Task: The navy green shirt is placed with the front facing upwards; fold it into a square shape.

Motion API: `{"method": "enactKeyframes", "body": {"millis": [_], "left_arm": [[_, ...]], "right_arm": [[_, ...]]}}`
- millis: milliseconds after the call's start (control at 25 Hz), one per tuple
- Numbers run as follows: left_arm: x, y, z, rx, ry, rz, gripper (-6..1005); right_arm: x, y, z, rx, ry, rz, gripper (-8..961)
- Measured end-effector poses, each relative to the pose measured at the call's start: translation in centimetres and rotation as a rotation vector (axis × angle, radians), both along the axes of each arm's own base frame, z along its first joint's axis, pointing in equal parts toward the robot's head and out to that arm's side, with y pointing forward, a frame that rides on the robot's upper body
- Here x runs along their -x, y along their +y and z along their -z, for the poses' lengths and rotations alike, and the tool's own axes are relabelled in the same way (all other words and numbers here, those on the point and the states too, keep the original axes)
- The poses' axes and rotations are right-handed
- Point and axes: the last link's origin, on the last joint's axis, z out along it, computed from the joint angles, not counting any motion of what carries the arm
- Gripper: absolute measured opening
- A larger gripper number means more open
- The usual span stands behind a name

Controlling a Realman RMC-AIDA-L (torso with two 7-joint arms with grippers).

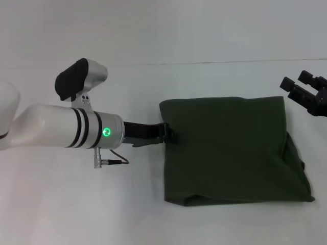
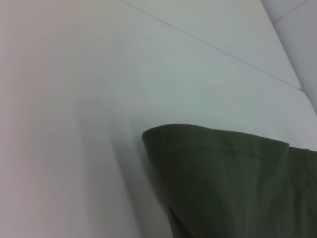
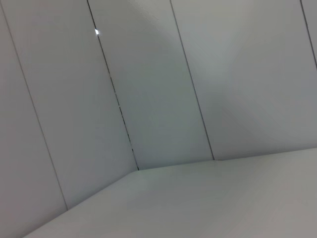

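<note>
Here, left tool (image 1: 167, 133) tips meet folded shirt (image 1: 230, 148).

White table (image 1: 76, 204) fills the foreground, plain and evenly lit. Behind the table's far edge rises a pale wall (image 1: 163, 30). In the right wrist view, that wall (image 3: 148, 89) shows panels split by thin dark vertical seams, meeting the table.
</note>
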Motion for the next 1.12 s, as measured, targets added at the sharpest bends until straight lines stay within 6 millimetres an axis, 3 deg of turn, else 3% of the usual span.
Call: {"method": "enactKeyframes", "body": {"millis": [280, 1120], "left_arm": [[0.9, -0.2, -1.6, -0.028, -0.014, 0.005, 79], [6.4, -0.7, -6.9, -0.173, -0.008, -0.098, 84]], "right_arm": [[0.0, 0.3, 0.1, 0.0, -0.002, 0.009, 718], [0.7, 0.8, 0.8, 0.011, 0.005, 0.005, 749]]}}
